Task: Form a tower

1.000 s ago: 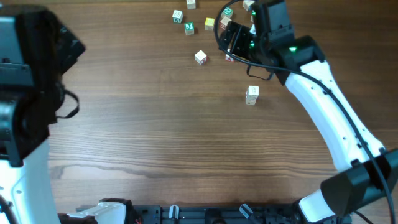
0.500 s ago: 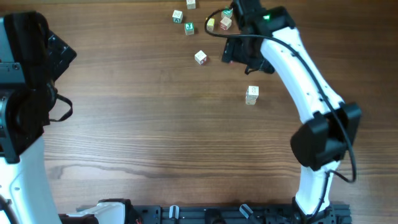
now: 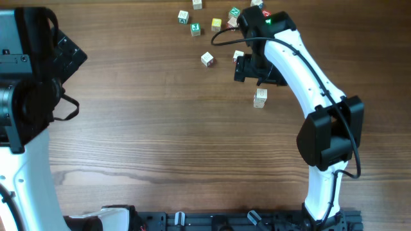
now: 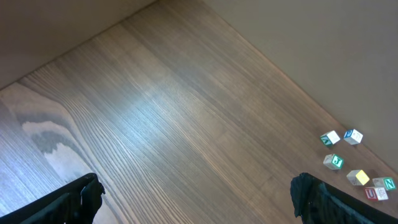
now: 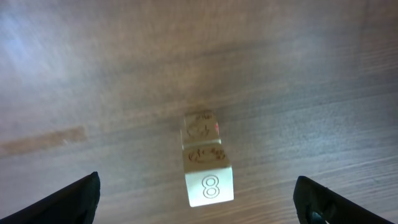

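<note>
The tower [image 3: 259, 97] is a short column of two pale cubes on the wooden table, right of centre. In the right wrist view the tower [image 5: 208, 165] is seen from above, its top face marked with an 8. My right gripper [image 3: 253, 68] hovers just behind and above it, open, with nothing between its fingers [image 5: 87, 196]. The right gripper [image 5: 199, 190] has its jaws far wider than the column. At the left, my left gripper [image 4: 198, 190] hangs open over bare wood, holding nothing.
Loose letter cubes lie at the back: a white one [image 3: 207, 59], one [image 3: 239, 56] by the right gripper, a green-marked one [image 3: 194, 29], a yellow one [image 3: 216, 24]. The left wrist view shows this cluster [image 4: 357, 177] at its far right. The left arm's bulk [image 3: 32, 70] fills the table's left side.
My right arm has swung from the cube cluster at the back toward the tower, still open and carrying nothing. The left arm has barely moved.
</note>
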You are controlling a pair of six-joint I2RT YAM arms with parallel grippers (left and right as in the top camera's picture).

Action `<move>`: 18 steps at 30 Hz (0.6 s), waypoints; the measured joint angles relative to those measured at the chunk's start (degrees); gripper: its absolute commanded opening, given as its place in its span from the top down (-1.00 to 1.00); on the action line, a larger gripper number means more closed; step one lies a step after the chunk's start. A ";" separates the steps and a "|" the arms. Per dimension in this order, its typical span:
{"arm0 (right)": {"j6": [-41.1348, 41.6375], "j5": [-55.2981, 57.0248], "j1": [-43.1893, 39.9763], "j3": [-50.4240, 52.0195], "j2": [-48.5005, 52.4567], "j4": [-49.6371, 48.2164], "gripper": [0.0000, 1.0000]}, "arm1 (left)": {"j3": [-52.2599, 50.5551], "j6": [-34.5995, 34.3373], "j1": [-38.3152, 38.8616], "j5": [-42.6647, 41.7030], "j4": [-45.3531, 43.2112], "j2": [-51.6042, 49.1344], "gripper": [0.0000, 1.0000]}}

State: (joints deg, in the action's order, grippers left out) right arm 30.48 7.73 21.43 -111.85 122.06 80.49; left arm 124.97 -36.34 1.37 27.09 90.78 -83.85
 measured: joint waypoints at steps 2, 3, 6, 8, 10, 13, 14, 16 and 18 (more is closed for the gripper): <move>-1.29 -0.28 0.00 1.27 0.00 0.07 -0.99 | 0.00 0.00 0.00 0.02 0.11 0.00 -1.00; -2.19 -0.44 -0.04 1.55 0.04 0.04 -0.99 | 0.00 0.00 0.00 0.00 0.11 0.00 -1.00; -4.31 -1.29 -1.14 1.55 -0.15 1.01 -0.99 | 0.00 0.00 0.00 0.00 0.13 0.00 -1.00; -6.67 -1.86 -2.99 1.55 -3.78 2.89 -0.99 | 0.00 0.00 0.00 0.02 0.13 0.00 -1.00; -9.07 -2.14 -4.26 1.55 -10.32 4.37 -0.99 | 0.00 0.00 0.00 -0.02 0.15 0.00 -1.00; -10.75 -2.45 -4.52 0.57 -19.91 3.69 -0.99 | 0.00 0.00 0.00 0.00 0.15 -0.11 -1.00; -11.10 -3.08 -4.46 0.44 -21.31 2.10 -0.99 | 0.00 0.00 0.00 -0.02 0.15 -0.15 -1.00; -11.34 -4.81 -4.44 4.22 -21.64 -4.17 -0.99 | 0.00 0.00 0.00 0.00 0.13 -0.22 -1.00; -11.32 -6.91 -4.46 11.85 -20.59 -10.40 -0.99 | 0.00 0.02 0.00 0.00 0.20 -0.24 -1.00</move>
State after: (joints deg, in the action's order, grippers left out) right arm 19.16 0.82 16.97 -100.01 101.47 70.08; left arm 124.97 -36.32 1.37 27.09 90.98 -84.09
